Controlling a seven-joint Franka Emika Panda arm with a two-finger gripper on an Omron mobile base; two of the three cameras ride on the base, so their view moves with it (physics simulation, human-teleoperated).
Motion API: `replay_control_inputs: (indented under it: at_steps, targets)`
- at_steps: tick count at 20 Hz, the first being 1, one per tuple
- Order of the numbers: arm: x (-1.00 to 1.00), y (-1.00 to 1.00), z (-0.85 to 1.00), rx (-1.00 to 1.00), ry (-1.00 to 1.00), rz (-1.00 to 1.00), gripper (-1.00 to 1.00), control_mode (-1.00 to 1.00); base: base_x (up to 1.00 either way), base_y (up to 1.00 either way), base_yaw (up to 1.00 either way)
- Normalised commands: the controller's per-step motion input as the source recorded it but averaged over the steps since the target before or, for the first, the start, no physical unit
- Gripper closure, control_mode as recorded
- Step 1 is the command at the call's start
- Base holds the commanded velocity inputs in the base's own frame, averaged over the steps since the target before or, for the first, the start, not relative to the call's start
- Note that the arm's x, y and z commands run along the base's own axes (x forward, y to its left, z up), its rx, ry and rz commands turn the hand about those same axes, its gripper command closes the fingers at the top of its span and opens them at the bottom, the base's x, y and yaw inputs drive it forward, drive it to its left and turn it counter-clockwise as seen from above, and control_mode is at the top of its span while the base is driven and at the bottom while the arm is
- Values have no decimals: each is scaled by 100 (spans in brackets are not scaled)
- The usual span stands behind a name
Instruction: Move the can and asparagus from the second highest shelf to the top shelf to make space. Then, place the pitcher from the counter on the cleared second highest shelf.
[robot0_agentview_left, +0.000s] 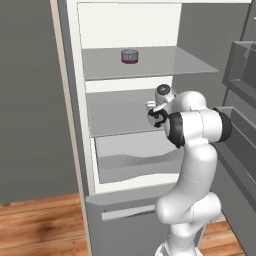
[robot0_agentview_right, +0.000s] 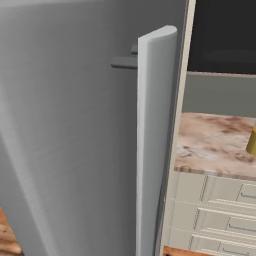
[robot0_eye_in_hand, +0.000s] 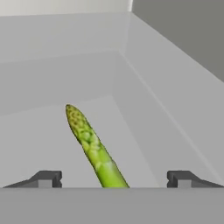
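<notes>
Fingers (robot0_eye_in_hand: 114, 178) spread wide, nothing between pads, tips low in hand view either side of asparagus (robot0_eye_in_hand: 92, 148). Asparagus lies flat on second highest shelf (robot0_agentview_left: 117, 117), tip pointing toward back wall. Can (robot0_agentview_left: 129, 56) stands upright on top shelf (robot0_agentview_left: 165, 62). Pitcher (robot0_agentview_right: 252, 141) at right edge of right base view, on desk (robot0_agentview_right: 210, 140).

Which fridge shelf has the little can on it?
The top shelf: the can stands there, clear of the white back wall. The second highest shelf, where the arm reaches, holds no can.
</notes>
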Motion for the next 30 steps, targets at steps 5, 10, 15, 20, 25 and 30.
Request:
replay_control_inputs:
  at_steps: [5,10,15,20,25,30]
  targets:
    - [0,-15,-65,0,0,0,100,-100,0,0,0]
    - [0,-3,-70,0,0,0,100,-100,0,0,0]
    - [-10,0,-53,0,0,0,100,-100,0,0,0]
    - [-29,7,-20,0,-1,0,100,-100,0,0,0]
    - [-62,34,0,0,0,3,100,-100,0,0,0]
    - [-77,42,3,0,0,4,100,-100,0,0,0]
